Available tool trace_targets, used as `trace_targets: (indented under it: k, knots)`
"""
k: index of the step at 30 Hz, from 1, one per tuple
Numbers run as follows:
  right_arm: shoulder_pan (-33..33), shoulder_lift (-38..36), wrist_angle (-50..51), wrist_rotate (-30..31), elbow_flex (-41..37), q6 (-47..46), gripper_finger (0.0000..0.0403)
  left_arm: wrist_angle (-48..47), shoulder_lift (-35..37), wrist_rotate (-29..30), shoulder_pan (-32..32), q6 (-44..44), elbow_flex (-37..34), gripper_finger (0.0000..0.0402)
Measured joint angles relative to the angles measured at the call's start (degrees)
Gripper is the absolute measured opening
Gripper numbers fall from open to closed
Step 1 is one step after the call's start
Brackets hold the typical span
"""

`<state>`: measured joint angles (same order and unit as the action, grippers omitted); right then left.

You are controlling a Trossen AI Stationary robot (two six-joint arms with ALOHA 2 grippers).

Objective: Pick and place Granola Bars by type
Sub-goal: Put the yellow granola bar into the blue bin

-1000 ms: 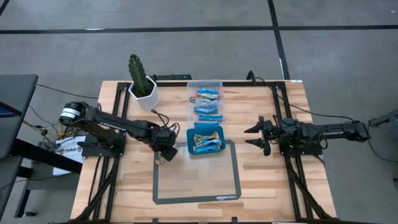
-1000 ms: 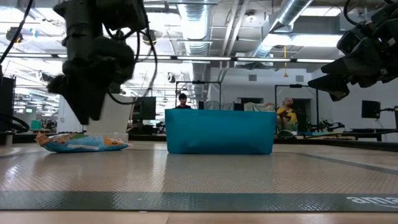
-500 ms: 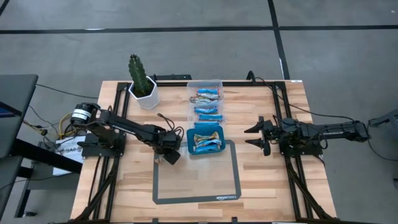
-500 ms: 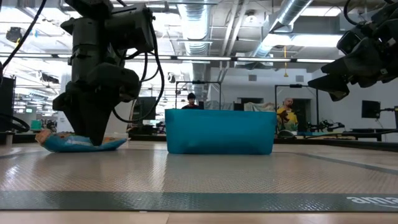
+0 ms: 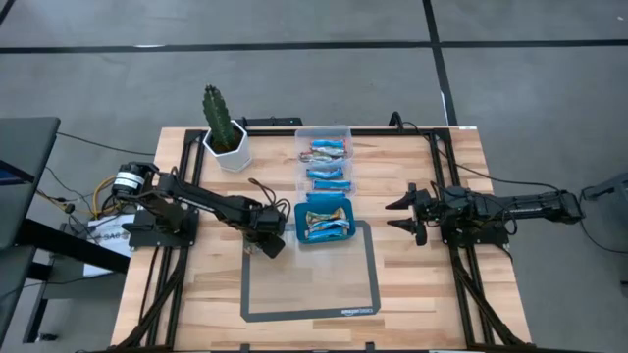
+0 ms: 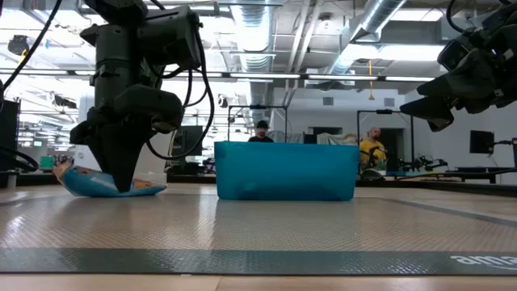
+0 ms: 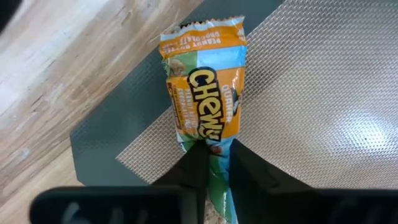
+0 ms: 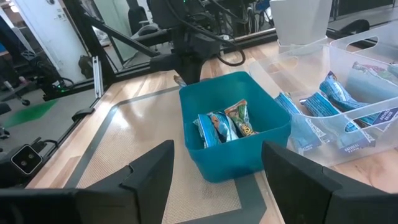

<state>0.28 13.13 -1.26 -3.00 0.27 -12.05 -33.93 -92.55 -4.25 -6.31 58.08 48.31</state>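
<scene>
An orange-and-blue wrapped granola bar (image 7: 208,106) is pinched by the left gripper (image 5: 257,241) at the grey mesh mat's (image 5: 314,284) upper-left corner, left of centre, beside the teal rectangular tray (image 5: 300,218); the right gripper (image 5: 400,215) is held spread apart at centre-right.

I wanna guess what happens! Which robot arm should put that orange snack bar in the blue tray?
Probably left. The left gripper already pinches the orange bar beside the teal tray. The right gripper hangs open, apart.

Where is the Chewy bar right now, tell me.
In the left claw, on the mat's corner, left of the teal tray in the high view.
</scene>
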Motion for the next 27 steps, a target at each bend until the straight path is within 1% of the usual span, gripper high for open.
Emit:
trace_targets:
  k: [4,7,11,15,17,19,22,23,25,27]
  knots:
    - [0.0,0.0,0.0,0.0,0.0,0.0,0.0235,1.0,1.1,0.2,0.1,0.0,0.0,0.0034]
    - [0.0,0.0,0.0,0.0,0.0,0.0,0.0235,1.7,3.8,2.0,0.1,0.0,0.6,0.0039]
    - [0.0,0.0,0.0,0.0,0.0,0.0,0.0235,1.6,8.2,5.6,0.1,1.2,1.1,0.004]
    - [0.0,0.0,0.0,0.0,0.0,0.0,0.0235,2.4,12.9,11.6,0.1,-0.3,2.7,0.0036]
    - [0.0,0.0,0.0,0.0,0.0,0.0,0.0235,4.4,14.0,14.8,0.2,-4.0,4.3,0.0036]
    - [0.0,0.0,0.0,0.0,0.0,0.0,0.0235,7.5,14.2,15.6,1.0,-10.1,6.1,0.0037]
    - [0.0,0.0,0.0,0.0,0.0,0.0,0.0235,12.0,13.1,15.1,2.4,-20.7,8.5,0.0037]
    - [0.0,0.0,0.0,0.0,0.0,0.0,0.0235,12.2,12.5,15.0,2.8,-24.0,9.4,0.0037]
    - [0.0,0.0,0.0,0.0,0.0,0.0,0.0235,11.9,11.1,14.5,4.0,-29.1,11.2,0.0037]
    - [0.0,0.0,0.0,0.0,0.0,0.0,0.0235,12.7,9.4,12.3,5.3,-32.8,13.3,0.0037]
